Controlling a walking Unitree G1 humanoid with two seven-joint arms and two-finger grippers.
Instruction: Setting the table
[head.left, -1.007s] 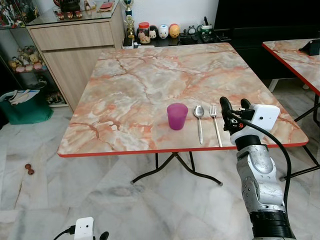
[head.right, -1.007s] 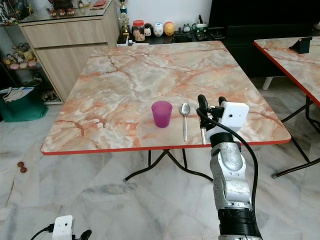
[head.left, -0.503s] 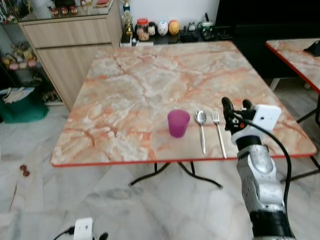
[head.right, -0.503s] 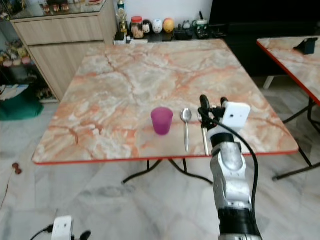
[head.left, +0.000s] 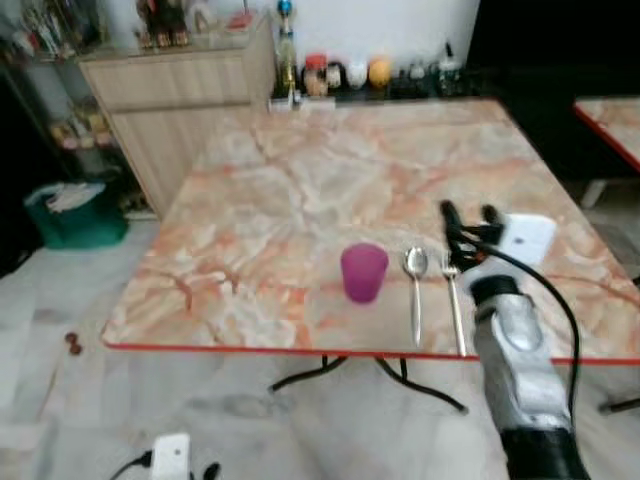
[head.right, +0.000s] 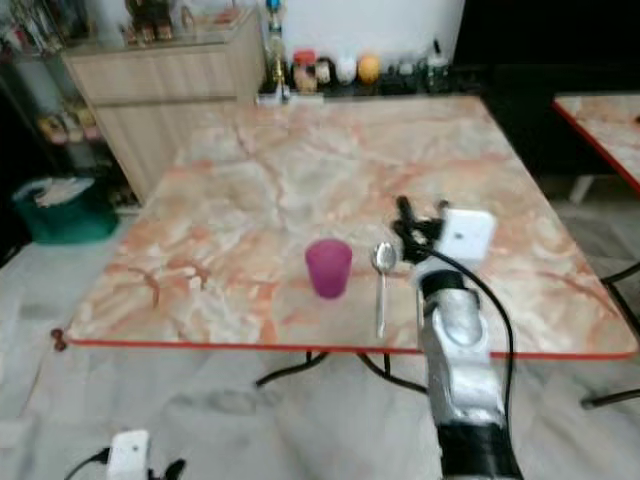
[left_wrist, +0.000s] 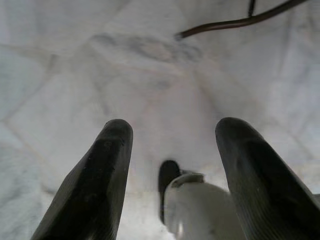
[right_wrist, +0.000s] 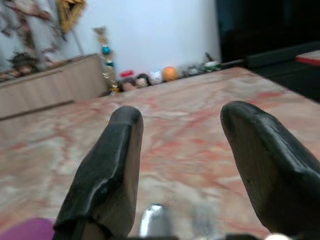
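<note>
The marble worktop (head.left: 300, 190) carries a purple cup (head.left: 363, 272), spoon (head.left: 416, 292) and fork (head.left: 455, 310); the right end effector (head.left: 468, 218) hovers spread above the fork, the left end effector (left_wrist: 170, 165) spread over the floor.

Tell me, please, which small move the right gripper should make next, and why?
Probably lower the right gripper toward the fork. It hovers open and empty above the fork, which already lies flat beside the spoon and the purple cup. The left gripper hangs idle above the floor.
</note>
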